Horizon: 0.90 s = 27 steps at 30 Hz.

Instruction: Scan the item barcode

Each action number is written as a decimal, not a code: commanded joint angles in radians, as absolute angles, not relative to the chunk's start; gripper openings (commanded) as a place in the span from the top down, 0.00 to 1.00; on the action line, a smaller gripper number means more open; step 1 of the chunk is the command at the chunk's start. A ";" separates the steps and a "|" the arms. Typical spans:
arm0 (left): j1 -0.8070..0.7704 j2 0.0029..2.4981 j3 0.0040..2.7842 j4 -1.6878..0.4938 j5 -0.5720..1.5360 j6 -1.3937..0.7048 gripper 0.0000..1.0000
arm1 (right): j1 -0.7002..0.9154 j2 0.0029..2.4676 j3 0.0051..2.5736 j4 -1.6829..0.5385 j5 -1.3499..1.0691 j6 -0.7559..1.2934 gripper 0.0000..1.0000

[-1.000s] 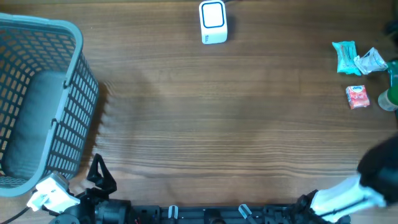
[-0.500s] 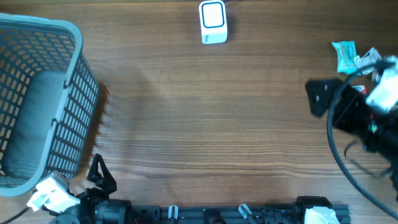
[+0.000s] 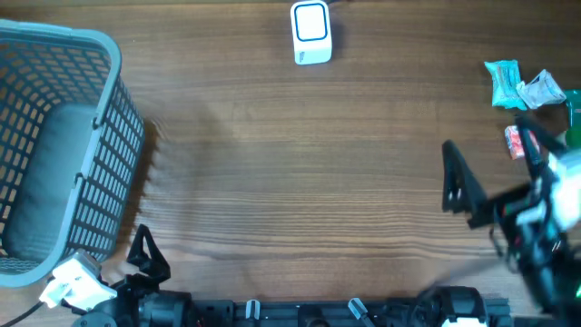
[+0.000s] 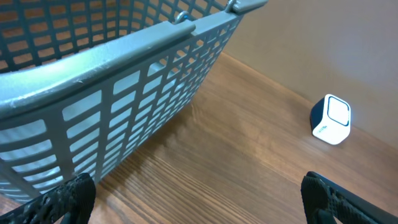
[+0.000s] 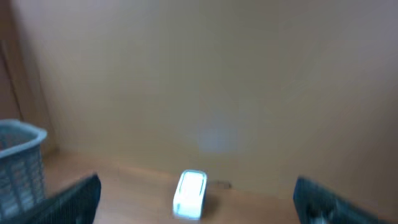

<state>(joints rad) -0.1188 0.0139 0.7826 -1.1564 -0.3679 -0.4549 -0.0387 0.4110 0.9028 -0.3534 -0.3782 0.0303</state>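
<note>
Currently on my screens: I am looking down on a wooden table point(image 3: 300, 182) with both arms showing at its near edge.
Left gripper point(image 4: 199, 208): it is raised well up at the near-left corner, just beside the basket. Its jaws are standing wide apart and I am seeing nothing between them.
Right gripper point(image 3: 495, 168): it is hovering over the right side of the table with its jaws gaping wide and gripping nothing. One black finger point(image 3: 457, 182) is pointing toward the table's middle, and the other is lying across the red packet.
Items to scan: they are lying in a cluster at the far right edge, well apart from the scanner. A teal packet point(image 3: 502, 82) is touching a crinkled white wrapper point(image 3: 543, 89), and a small red packet point(image 3: 514, 143) is sitting nearer to me, partly covered by the right gripper.
Barcode: I am not making one out on any packet, as they are too small.
Green object point(image 3: 572, 123): the frame edge is cutting it off, so I cannot tell what it is.
Barcode scanner point(image 3: 310, 33): this white box with a dark-rimmed window is sitting at the middle of the far edge, apart from everything else. The right wrist camera is showing it blurred.
Basket point(image 3: 109, 163): this grey-blue plastic mesh basket is standing upright and filling the table's left side.
</note>
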 commanded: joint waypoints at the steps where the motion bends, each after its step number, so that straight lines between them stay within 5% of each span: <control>1: -0.123 0.009 0.783 -1.152 -0.367 -0.460 0.00 | -0.033 0.232 0.614 -0.117 -0.406 -0.004 0.00; 9: -0.123 0.009 0.783 -1.153 -0.367 -0.460 0.00 | -0.033 0.003 0.036 0.344 -0.263 0.212 0.00; 17: -0.123 0.009 0.783 -1.153 -0.367 -0.460 0.00 | -0.030 0.003 0.005 0.001 -0.089 0.209 0.00; 27: -0.123 0.009 0.783 -1.152 -0.367 -0.460 0.00 | 0.029 0.004 0.005 0.003 -0.089 0.186 0.00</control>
